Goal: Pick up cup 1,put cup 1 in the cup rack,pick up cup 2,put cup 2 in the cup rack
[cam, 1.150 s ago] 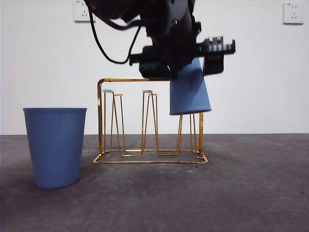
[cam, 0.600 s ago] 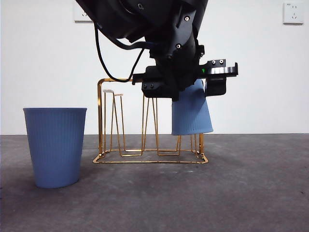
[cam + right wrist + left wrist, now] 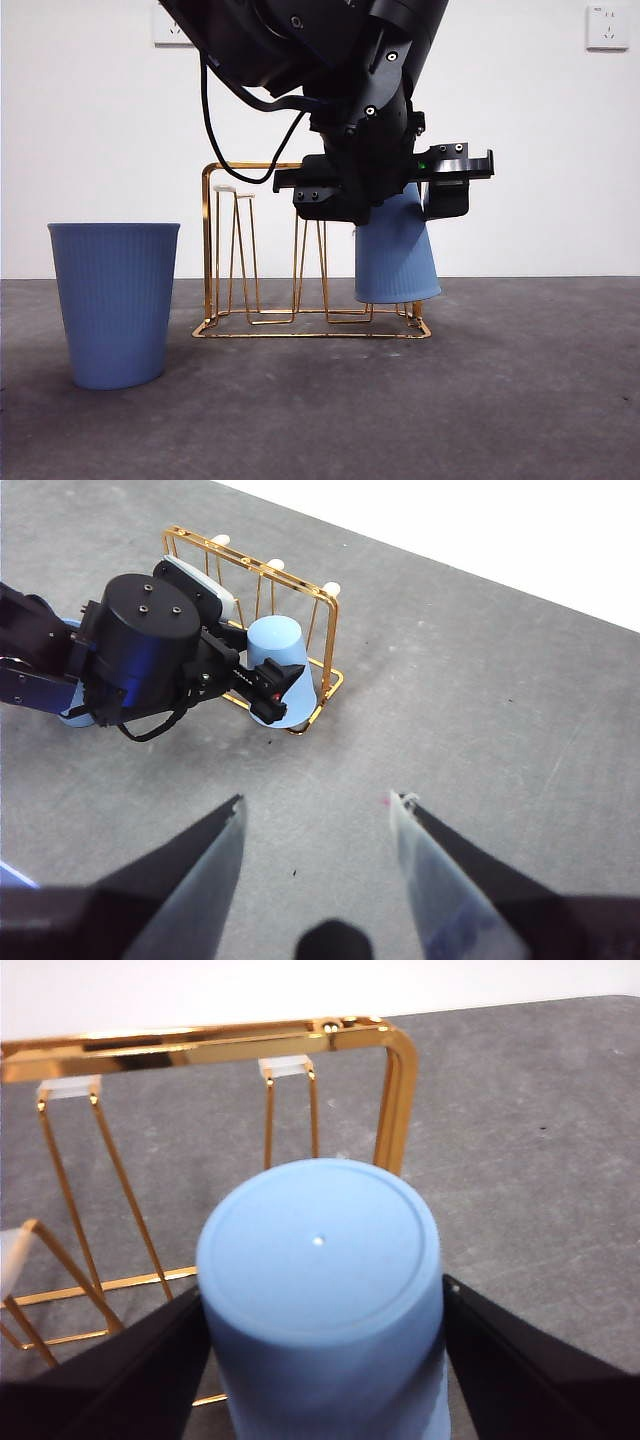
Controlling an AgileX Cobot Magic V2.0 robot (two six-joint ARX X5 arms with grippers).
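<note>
The first placing is nearly done but not finished. The left gripper (image 3: 400, 195) is clamped on the inverted blue cup (image 3: 396, 255), one black jaw on each side of its wall, and holds it mouth-down over the end of the cup rack (image 3: 310, 250) farthest from the other cup. The cup's rim hangs low, just above the rack's flat wire base, so it appears to be threaded over a prong there, though the prong itself is hidden inside it. Letting go and drawing the arm clear is what this cup lacks. The second cup (image 3: 115, 300), also blue and ribbed, stands upright on the worktop (image 3: 520, 400) just beside the rack's other end, untouched; its pick-up and placing are all left to do. The right gripper (image 3: 315, 880) waits with jaws apart and empty, well away from the rack.

The rack is thin gold wire: an arched rectangular frame, white-tipped prongs rising in pairs, two of them free. The held cup is smooth-bottomed, tapered, ribbed, matte blue.
</note>
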